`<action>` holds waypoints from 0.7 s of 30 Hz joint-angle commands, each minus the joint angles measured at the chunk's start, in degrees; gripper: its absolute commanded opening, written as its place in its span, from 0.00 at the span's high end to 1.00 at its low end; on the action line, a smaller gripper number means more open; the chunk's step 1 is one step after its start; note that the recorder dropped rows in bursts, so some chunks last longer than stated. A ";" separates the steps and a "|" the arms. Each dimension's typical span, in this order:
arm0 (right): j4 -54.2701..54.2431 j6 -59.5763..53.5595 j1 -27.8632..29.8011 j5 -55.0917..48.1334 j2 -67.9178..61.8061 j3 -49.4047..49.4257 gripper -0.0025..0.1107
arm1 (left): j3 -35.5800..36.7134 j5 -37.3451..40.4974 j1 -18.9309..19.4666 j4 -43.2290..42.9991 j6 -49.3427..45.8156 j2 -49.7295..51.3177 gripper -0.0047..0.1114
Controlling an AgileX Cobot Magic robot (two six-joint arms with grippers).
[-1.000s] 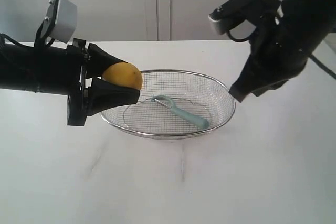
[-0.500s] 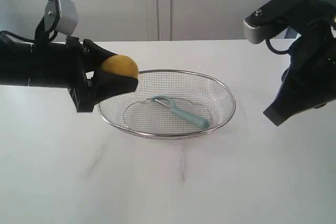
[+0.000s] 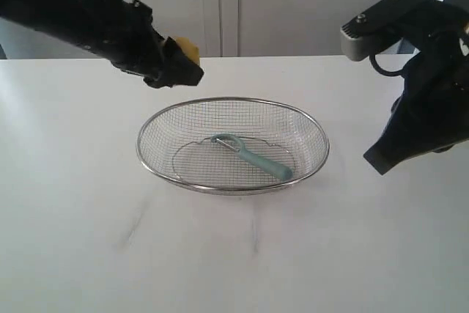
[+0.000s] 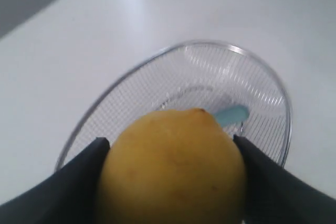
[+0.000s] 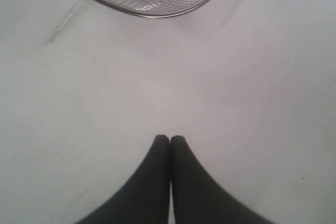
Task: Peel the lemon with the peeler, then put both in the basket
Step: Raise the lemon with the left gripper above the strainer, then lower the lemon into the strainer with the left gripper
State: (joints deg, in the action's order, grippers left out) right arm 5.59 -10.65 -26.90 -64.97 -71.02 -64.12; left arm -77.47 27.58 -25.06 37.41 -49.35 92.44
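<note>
Left gripper [image 4: 169, 142] clamps the lemon [image 4: 173, 182] between its jaws; right gripper [image 5: 169, 139] clenched, empty.

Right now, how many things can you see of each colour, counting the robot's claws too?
Yellow: 1, the lemon
Blue-grey: 1, the peeler
Silver: 1, the basket
Black: 2, the left claw and the right claw
Total: 5
</note>
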 commanded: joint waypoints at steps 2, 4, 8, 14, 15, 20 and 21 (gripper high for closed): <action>0.32 0.49 0.12 0.80 0.54 0.24 0.98 | -13.70 13.70 -5.74 -29.54 27.39 10.12 0.96; 0.32 0.49 0.12 0.69 0.54 0.24 0.98 | -16.43 14.05 -7.13 -29.65 27.48 12.49 0.96; 0.42 0.49 0.12 0.06 0.54 0.24 0.98 | -19.74 9.53 -10.54 -30.47 27.48 18.32 0.96; 0.42 0.49 0.12 -0.65 0.54 0.24 0.98 | -19.74 6.97 -10.41 -30.71 27.48 24.27 0.96; 0.42 0.49 0.12 -0.65 0.54 0.24 0.98 | -19.74 6.76 -10.41 -30.71 27.48 25.14 0.96; 0.42 0.49 0.12 -0.65 0.54 0.24 0.98 | -19.74 6.62 -10.41 -31.03 27.33 28.23 0.96; 0.42 0.49 0.12 -0.65 0.54 0.24 0.98 | -19.74 6.62 -10.41 -31.03 27.33 28.61 0.96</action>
State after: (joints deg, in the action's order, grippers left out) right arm 5.59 -10.53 -26.90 -65.47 -71.02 -64.12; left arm -96.90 34.06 -35.47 6.15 -22.38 120.78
